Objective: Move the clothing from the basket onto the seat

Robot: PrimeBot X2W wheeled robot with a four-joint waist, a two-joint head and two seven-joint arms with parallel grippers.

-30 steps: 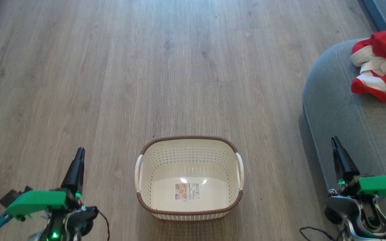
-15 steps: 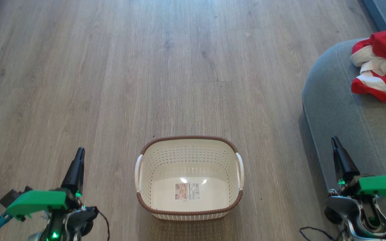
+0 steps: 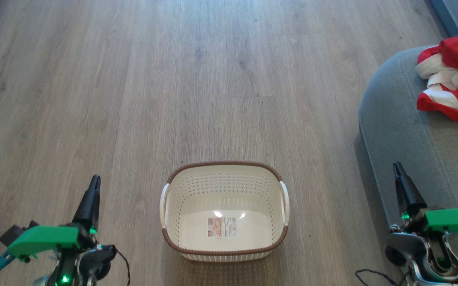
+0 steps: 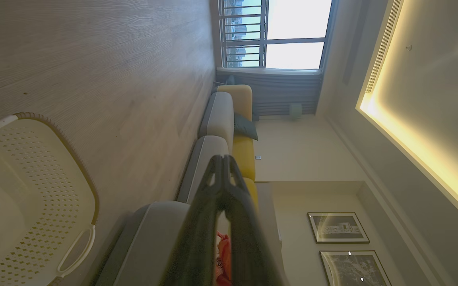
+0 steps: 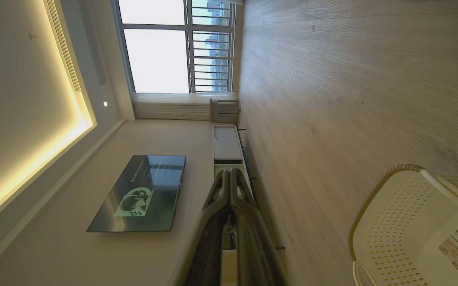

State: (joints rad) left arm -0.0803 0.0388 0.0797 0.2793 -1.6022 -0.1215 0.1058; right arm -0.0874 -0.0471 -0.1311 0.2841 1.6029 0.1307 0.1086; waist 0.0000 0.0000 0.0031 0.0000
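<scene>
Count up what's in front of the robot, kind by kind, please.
Basket: 1, no clothing in it
Seat: 1, grey
Clothing: 1 red-and-white heap, on the seat
Grippers: 2, left gripper and right gripper, both shut
Total: 5

At the head view's right edge, clothing and seat cut off; label print illegible.
</scene>
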